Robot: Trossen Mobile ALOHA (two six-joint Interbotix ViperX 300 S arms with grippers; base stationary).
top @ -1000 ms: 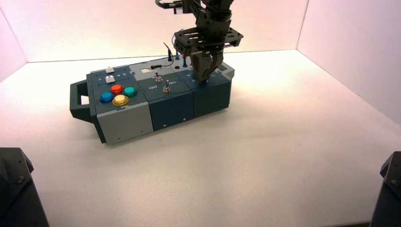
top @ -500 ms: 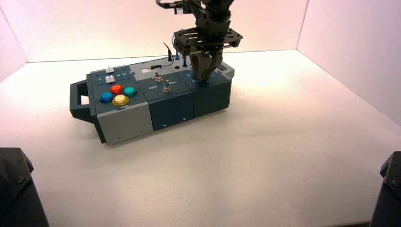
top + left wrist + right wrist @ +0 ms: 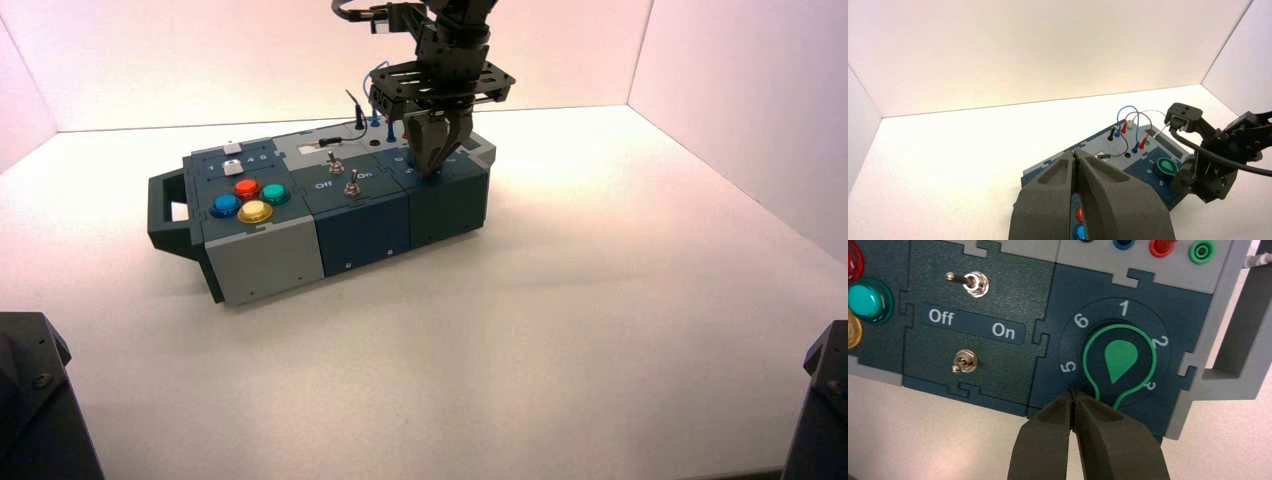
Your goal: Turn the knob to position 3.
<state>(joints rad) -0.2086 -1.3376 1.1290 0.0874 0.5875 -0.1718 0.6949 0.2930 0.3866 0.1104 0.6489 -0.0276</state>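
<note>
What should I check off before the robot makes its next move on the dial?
1. Knob at 3: not ok; its pointed end aims between 3 and 5.
2. Right end effector near the knob: ok; it is down beside the pointed end, on the side towards 5.
3. Right fingertips together: ok, they are shut.
4. Fingers pressing on the knob: cannot tell; the contact is not clear.
5. Left end effector out of the way: ok; shut and idle, to the left of the knob.
6. Metal switches clear of the right fingers: ok.
</note>
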